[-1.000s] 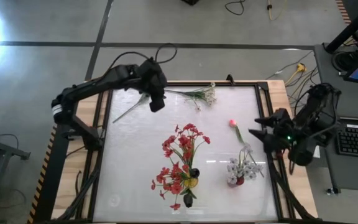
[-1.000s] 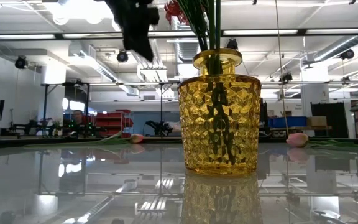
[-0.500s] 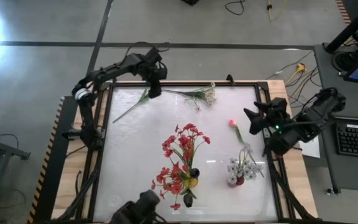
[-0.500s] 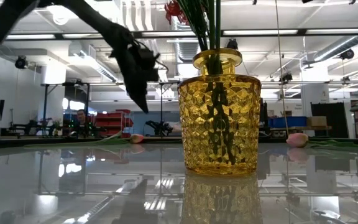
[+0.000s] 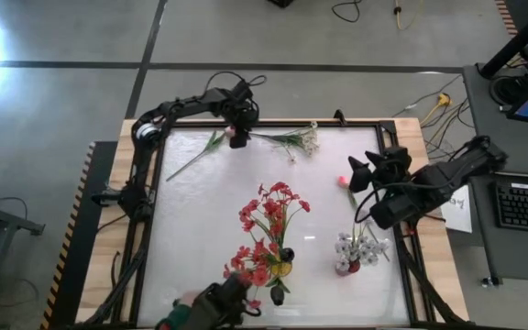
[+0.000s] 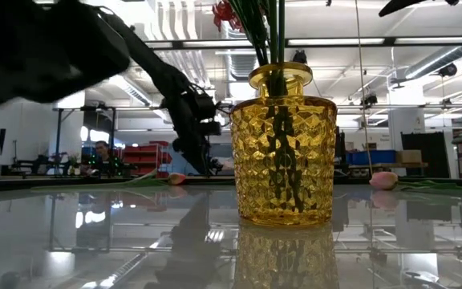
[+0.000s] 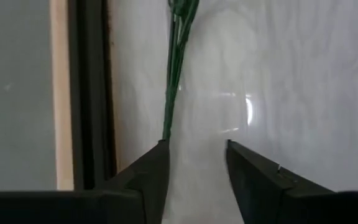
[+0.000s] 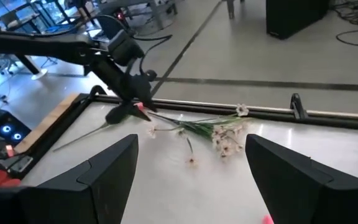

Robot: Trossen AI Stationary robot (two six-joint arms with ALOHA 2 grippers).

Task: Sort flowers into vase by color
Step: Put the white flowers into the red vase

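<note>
Faceted amber glass vase (image 6: pixel 283 156), seemingly ribbed

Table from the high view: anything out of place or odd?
Yes. A dark object with a green patch intrudes over the table's near edge beside the red flowers. It looks like neither arm; what it is cannot be told.

2 vases (image 5: pixel 280 268), 3 loose flowers (image 5: pixel 287 139), 2 arms (image 5: pixel 186 106).

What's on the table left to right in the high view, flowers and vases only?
Pink bud stem → white spray lying flat → red flowers in yellow vase → pink flower → white blooms in small vase.
</note>
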